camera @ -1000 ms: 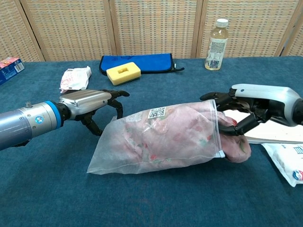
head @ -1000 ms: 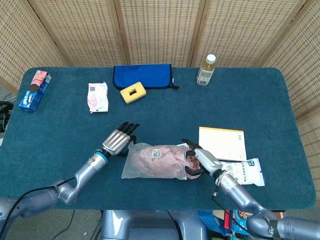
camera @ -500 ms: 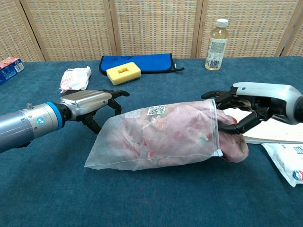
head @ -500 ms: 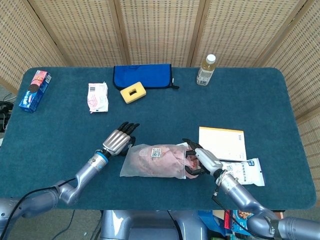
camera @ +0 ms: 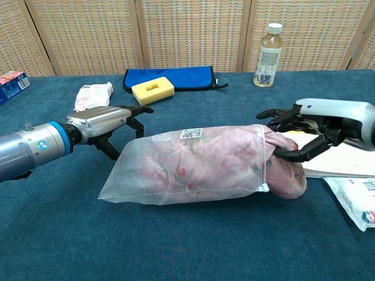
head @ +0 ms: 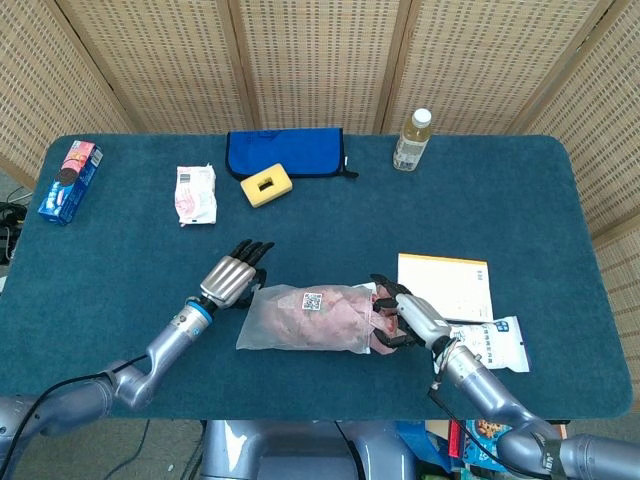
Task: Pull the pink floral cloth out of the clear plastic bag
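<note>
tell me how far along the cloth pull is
Done: an end of the pink floral cloth pokes out of the mouth of the clear plastic bag. In hand: the right hand grips that end; the left hand touches the bag's closed end. Left: most of the cloth is inside.

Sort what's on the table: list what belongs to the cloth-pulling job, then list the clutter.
Job: pink floral cloth; clear plastic bag; right hand gripping the cloth; left hand at the bag's closed end.

Clutter: sponge; blue pouch; bottle; wipes packet; booklet; snack box.
</note>
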